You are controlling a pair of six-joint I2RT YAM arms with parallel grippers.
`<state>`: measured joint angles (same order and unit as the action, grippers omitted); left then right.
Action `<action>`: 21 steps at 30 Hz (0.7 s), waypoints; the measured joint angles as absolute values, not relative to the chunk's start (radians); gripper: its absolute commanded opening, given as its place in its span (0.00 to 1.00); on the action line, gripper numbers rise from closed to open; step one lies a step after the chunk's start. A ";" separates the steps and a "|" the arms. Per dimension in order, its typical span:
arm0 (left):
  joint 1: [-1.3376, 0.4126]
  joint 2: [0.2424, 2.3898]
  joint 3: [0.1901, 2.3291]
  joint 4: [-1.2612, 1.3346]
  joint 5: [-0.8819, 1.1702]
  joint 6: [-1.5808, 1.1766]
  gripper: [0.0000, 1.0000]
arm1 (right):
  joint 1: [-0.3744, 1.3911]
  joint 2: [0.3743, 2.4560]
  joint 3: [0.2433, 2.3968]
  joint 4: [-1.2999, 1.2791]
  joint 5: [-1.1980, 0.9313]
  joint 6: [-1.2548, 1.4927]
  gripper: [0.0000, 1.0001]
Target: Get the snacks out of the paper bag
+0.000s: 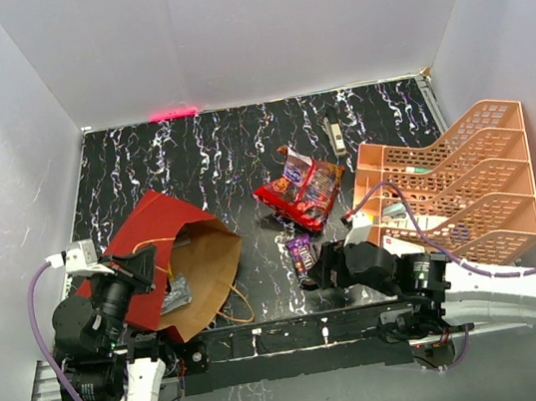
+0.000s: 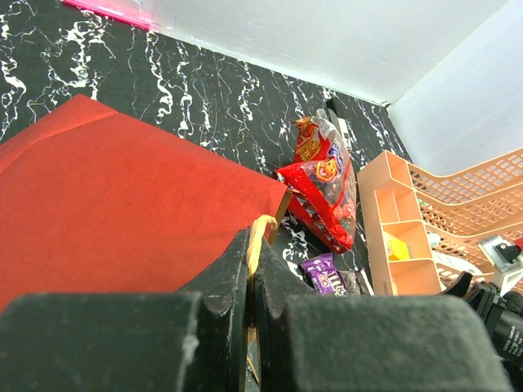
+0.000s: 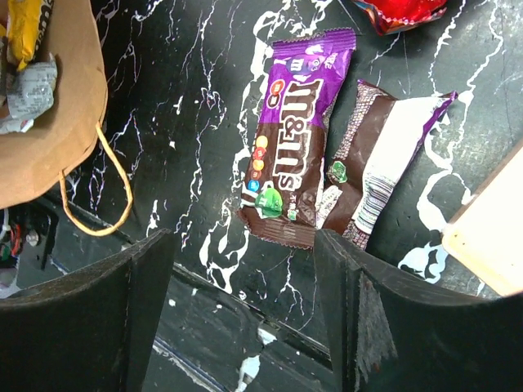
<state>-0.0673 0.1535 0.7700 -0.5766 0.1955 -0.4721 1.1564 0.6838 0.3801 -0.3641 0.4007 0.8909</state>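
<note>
The red paper bag (image 1: 158, 239) lies on its side at the left, its brown mouth (image 1: 203, 271) facing right, with a grey and a yellow packet (image 3: 24, 57) inside. My left gripper (image 1: 145, 267) is shut on the bag's tan cord handle (image 2: 261, 233) at the bag's upper edge. A red chip bag lies mid-table and also shows in the left wrist view (image 2: 327, 184). Two purple-brown candy packets (image 3: 298, 139) lie side by side on the table. My right gripper (image 3: 245, 310) is open and empty, just near of them (image 1: 324, 268).
A peach lattice tiered tray (image 1: 457, 182) stands at the right, close to my right arm. A slim black-and-cream tool (image 1: 334, 130) lies at the back. The bag's other cord handle (image 3: 110, 192) loops on the table near its mouth. White walls enclose the black marbled table (image 1: 201, 160).
</note>
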 measured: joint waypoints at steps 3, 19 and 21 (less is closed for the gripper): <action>-0.067 0.152 0.770 -0.577 0.196 -0.472 0.00 | 1.156 0.681 0.385 -0.366 0.384 0.847 0.74; -0.067 0.156 0.770 -0.577 0.197 -0.472 0.00 | 1.168 1.329 0.507 0.419 -0.118 0.257 0.76; -0.067 0.159 0.770 -0.577 0.197 -0.472 0.00 | 1.183 1.421 0.547 0.516 -0.173 0.181 0.76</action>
